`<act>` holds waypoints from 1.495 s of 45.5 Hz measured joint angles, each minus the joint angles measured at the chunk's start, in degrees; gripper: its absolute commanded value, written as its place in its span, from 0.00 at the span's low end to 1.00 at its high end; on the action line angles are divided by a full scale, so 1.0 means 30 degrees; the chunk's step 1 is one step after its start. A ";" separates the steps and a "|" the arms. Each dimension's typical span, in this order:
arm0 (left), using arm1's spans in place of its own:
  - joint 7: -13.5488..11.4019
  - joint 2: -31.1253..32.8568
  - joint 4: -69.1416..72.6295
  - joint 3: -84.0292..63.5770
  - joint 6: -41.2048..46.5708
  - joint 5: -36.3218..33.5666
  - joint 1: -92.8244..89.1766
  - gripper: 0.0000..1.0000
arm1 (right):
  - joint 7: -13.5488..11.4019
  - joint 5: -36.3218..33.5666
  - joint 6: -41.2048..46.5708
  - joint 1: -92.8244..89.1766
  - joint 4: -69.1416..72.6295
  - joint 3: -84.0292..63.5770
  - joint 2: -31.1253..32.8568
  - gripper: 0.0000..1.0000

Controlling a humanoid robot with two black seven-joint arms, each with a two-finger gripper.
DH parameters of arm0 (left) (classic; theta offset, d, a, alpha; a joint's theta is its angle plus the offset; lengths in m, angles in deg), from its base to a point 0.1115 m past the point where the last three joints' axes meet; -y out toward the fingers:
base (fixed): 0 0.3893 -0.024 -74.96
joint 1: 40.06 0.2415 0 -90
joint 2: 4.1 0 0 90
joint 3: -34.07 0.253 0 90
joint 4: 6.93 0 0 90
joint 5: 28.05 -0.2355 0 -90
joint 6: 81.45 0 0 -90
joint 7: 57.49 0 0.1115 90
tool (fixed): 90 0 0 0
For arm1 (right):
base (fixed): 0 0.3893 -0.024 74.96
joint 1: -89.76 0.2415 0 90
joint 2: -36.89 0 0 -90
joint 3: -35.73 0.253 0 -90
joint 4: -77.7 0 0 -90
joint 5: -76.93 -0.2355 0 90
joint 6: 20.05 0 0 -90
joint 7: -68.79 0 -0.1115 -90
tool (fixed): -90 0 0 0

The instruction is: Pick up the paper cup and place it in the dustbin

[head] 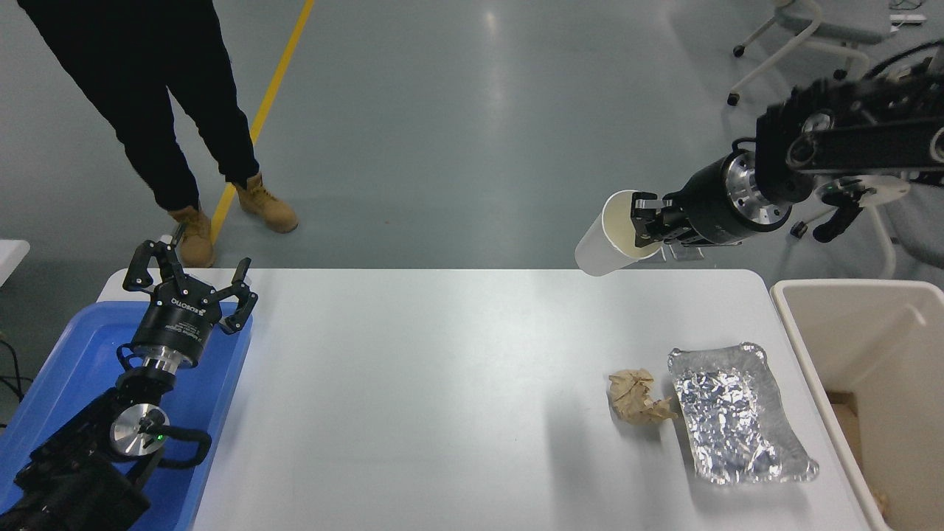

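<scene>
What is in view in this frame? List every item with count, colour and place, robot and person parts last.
paper cup: 1, white, held in the air past the table's far edge, tilted
dustbin: 1, beige, off the table's right end
foil tray: 1, silver, near right of the table
brown paper wad: 1, brown, just left of the foil tray
blue tray: 1, blue, table's left end
table: 1, white
office chairs: 2, white, far right floor
right gripper: black, shut on the cup's rim
left gripper: black, open, parked over the blue tray
person's legs: black trousers, tan boots, far left
</scene>
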 measured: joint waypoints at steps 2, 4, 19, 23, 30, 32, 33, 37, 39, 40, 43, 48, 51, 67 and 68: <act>0.0000 0.0000 0.0000 0.0000 0.0000 0.0001 0.0001 0.98 | 0.0001 0.0004 0.0263 0.0438 0.0015 0.0007 0.0329 0.00; 0.0000 0.0000 0.0001 0.0000 0.0000 0.0000 0.0001 0.98 | 0.0000 0.0000 0.0498 0.0764 0.0045 0.0006 0.0591 0.00; 0.0000 0.0000 0.0001 0.0000 -0.0001 0.0009 0.0001 0.98 | -0.0026 0.0000 0.1151 0.1689 0.0002 0.0020 0.1511 0.00; 0.0000 0.0000 0.0001 0.0000 -0.0001 0.0010 0.0001 0.98 | -0.0042 0.0001 0.1101 0.1423 -0.0296 0.0021 0.1684 0.00; 0.0000 0.0000 -0.0003 0.0000 -0.0002 0.0007 0.0001 0.98 | -0.0086 -0.0044 0.0462 0.0143 -0.1616 0.0014 0.2089 0.00; -0.0002 0.0000 -0.0008 0.0000 -0.0005 0.0008 0.0000 0.98 | -0.0092 -0.0066 0.0139 -0.0391 -0.2208 0.0011 0.2237 0.00; -0.0001 0.0001 -0.0006 0.0001 -0.0005 0.0006 0.0002 0.98 | -0.0089 -0.0087 0.0001 -0.0636 -0.2478 0.0013 0.2310 0.00; -0.0002 0.0000 -0.0005 0.0000 -0.0009 0.0006 0.0001 0.98 | -0.0128 -0.0137 -0.0692 -0.1735 -0.3700 0.0009 0.2621 0.00; -0.0004 0.0001 -0.0006 0.0000 -0.0010 0.0007 0.0000 0.98 | -0.0141 -0.0166 -0.1159 -0.2350 -0.4365 0.0007 0.2770 0.00; -0.0003 0.0001 -0.0003 0.0000 -0.0008 0.0004 0.0002 0.98 | -0.0147 -0.0185 -0.1364 -0.2598 -0.4629 0.0008 0.2850 0.00; -0.0003 0.0004 -0.0004 0.0000 -0.0009 0.0002 0.0001 0.98 | -0.0173 -0.0298 -0.2143 -0.3460 -0.5509 0.0007 0.3121 0.00; -0.0003 0.0007 -0.0007 0.0000 -0.0009 -0.0004 0.0002 0.98 | -0.0212 -0.0805 -0.3598 -0.5007 -0.7010 0.0004 0.3544 0.00; -0.0003 0.0007 -0.0009 0.0000 -0.0009 -0.0005 0.0001 0.98 | -0.0223 -0.1229 -0.4290 -0.5846 -0.7821 -0.0022 0.3750 0.00; -0.0003 -0.0003 -0.0017 0.0000 -0.0011 0.0000 0.0003 0.98 | -0.0230 -0.3634 -0.6975 -1.2633 -1.3965 0.0312 0.4217 0.00; -0.0002 -0.0002 -0.0013 0.0000 -0.0010 0.0006 0.0002 0.98 | -0.0231 -0.3695 -0.7094 -1.3052 -1.4248 0.0411 0.4218 0.00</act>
